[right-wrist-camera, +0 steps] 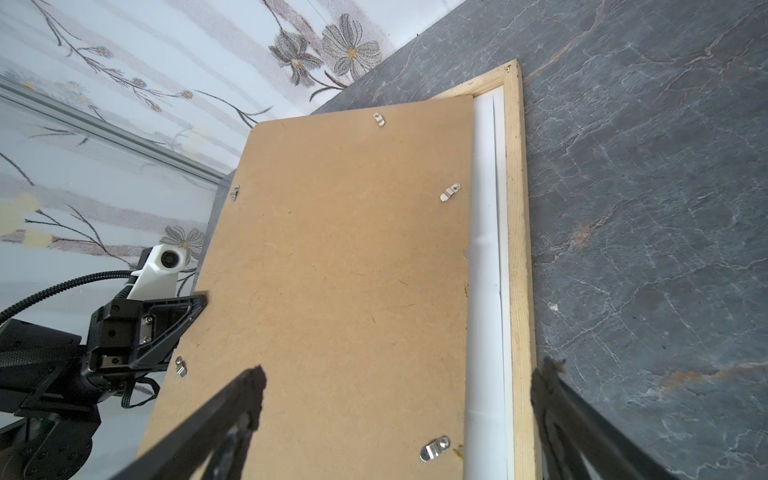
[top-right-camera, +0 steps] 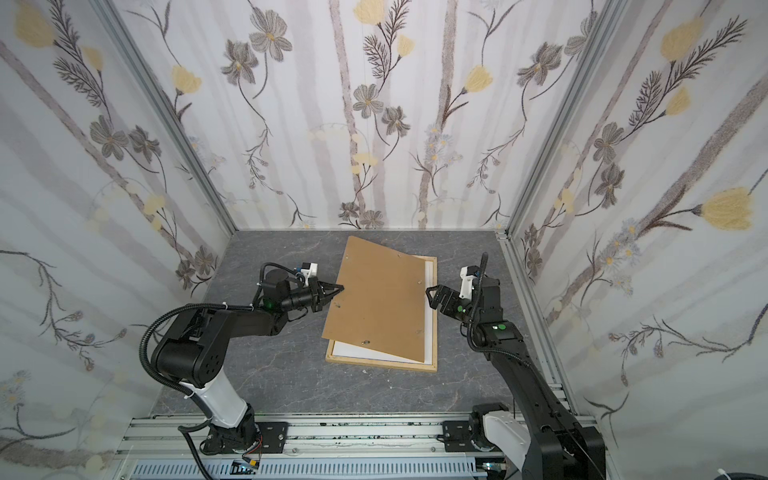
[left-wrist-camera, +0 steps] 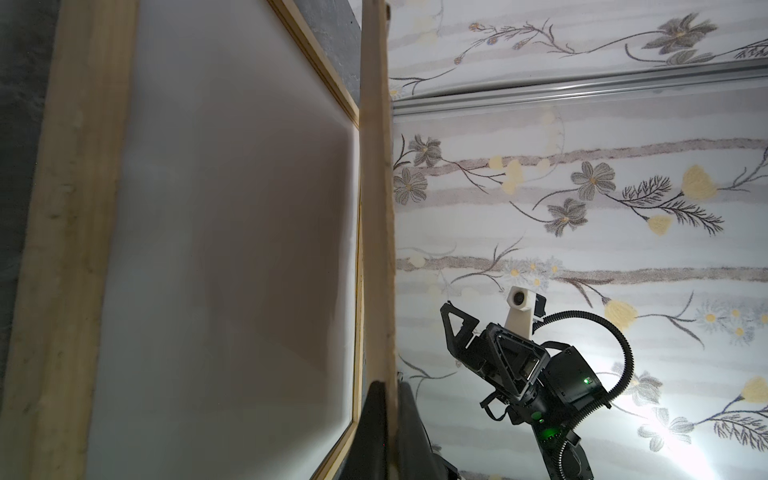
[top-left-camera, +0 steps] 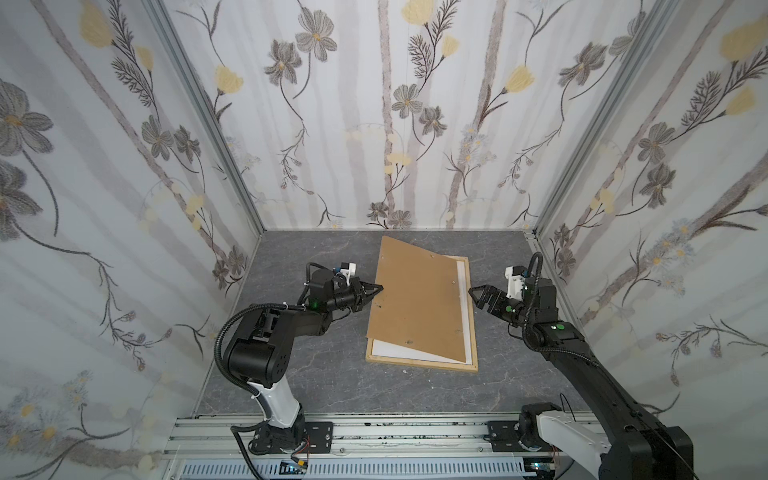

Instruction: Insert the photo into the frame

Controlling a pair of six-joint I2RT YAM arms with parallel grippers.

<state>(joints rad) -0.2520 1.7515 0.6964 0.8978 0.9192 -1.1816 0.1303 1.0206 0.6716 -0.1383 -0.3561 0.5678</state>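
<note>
The photo [top-left-camera: 399,351] lies plain white side up inside the frame [top-left-camera: 419,365]. The frame rests flat on the grey table [top-left-camera: 324,374]. Only strips of the sheet show in both top views, along the frame's near rail and its right rail; the rest is covered by the brown backing board [top-left-camera: 415,299].

The left gripper [top-left-camera: 376,287] is clenched on the board's edge over the frame's left side. That edge is lifted while the opposite edge rests low near the frame's right rail. The board sits askew, with its far corner jutting out past the frame's far rail. The right gripper [top-left-camera: 477,298] hangs released, jaws spread wide, just outside the frame's right rail and holding nothing.

The photo looks to be in already, so the step in hand is probably seating the board over it. To do that well:

- The board should be turned until its edges run parallel to the frame's rails before it is lowered.
- Its low edge should settle inside the right rail first, then the raised side can come down like a hinge.
- The free gripper could steady the frame's right rail so it does not slide.
- The metal tabs [right-wrist-camera: 451,192] on the board should stay clear of the rails.
- In the right wrist view the sheet [right-wrist-camera: 484,291] seems slightly creased beside the right rail, so dragging the board sideways risks bunching it.
</note>
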